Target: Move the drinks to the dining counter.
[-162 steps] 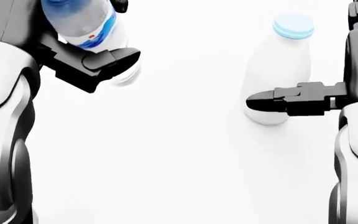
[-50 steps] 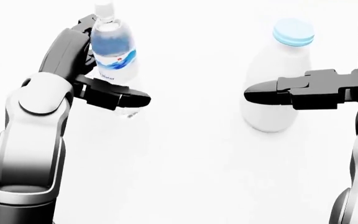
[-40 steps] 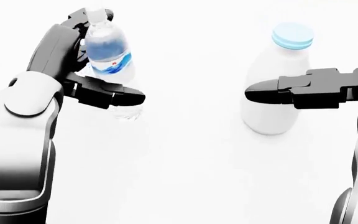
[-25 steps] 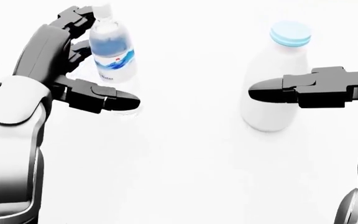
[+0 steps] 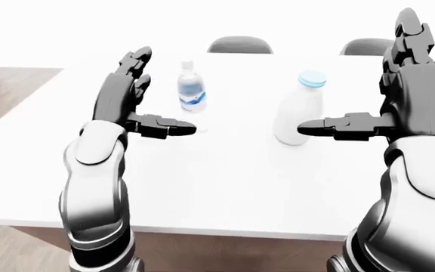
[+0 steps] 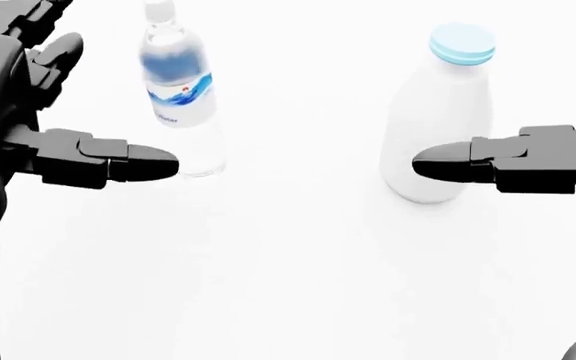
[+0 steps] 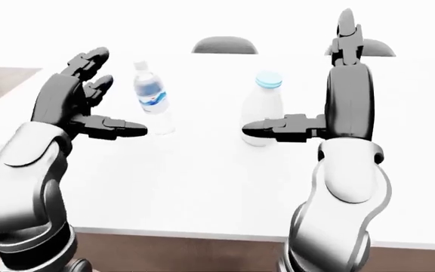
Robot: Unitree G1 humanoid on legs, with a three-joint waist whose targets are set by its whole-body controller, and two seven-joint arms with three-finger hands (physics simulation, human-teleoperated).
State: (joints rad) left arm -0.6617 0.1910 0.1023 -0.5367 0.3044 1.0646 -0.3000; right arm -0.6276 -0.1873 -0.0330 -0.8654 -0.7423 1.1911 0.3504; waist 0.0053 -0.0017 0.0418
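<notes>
A clear water bottle (image 6: pixel 178 105) with a blue label stands upright on the white dining counter (image 5: pixel 225 187). My left hand (image 5: pixel 155 95) is open just left of it and apart from it, fingers spread upward and thumb (image 6: pixel 128 161) pointing at the bottle's base. A white milk bottle (image 6: pixel 438 112) with a light blue cap stands upright to the right. My right hand (image 7: pixel 300 76) is open with fingers straight up. Its thumb (image 6: pixel 468 165) crosses the lower part of the milk bottle in the head view; I cannot tell if it touches.
Two grey chair backs (image 5: pixel 239 44) (image 5: pixel 365 45) show beyond the counter's top edge. Wooden floor (image 5: pixel 6 85) lies to the left of the counter. The counter's near edge (image 5: pixel 218 229) runs below my arms.
My left hand has let go of the water bottle and drawn away to the left; the bottle now stands upright on its own. My right hand stays open by the milk bottle.
</notes>
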